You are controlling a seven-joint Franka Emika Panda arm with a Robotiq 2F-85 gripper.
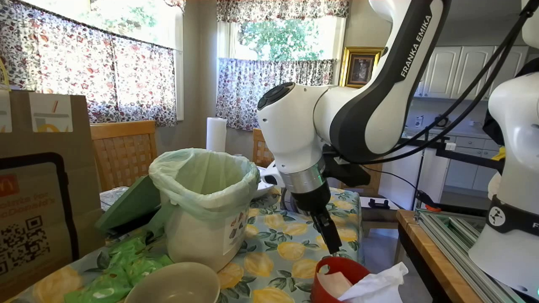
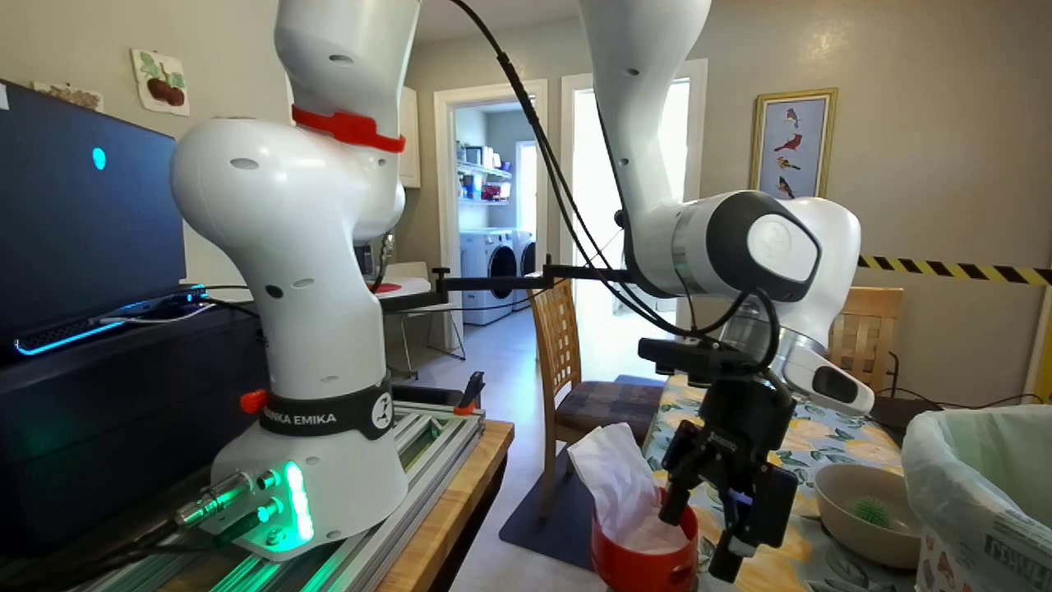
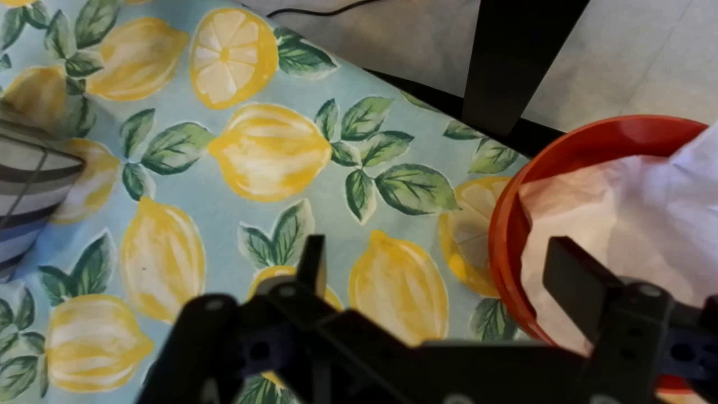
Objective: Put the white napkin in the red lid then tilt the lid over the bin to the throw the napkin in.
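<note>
White napkin (image 2: 612,477), one, partly inside one red lid (image 2: 641,567); one bin (image 1: 200,240); one pincer (image 3: 437,264), spread.

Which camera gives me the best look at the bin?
An exterior view, where the bin shows nearly whole, its open mouth and folded-over bag in sight. In an exterior view, the right and bottom edges crop it, so only part of the bin shows. The wrist view does not show it.

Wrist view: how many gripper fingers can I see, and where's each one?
2. One finger shows against the lemon-print tablecloth; the other finger shows against the white napkin in the red lid. Neither fingertip is hidden.
</note>
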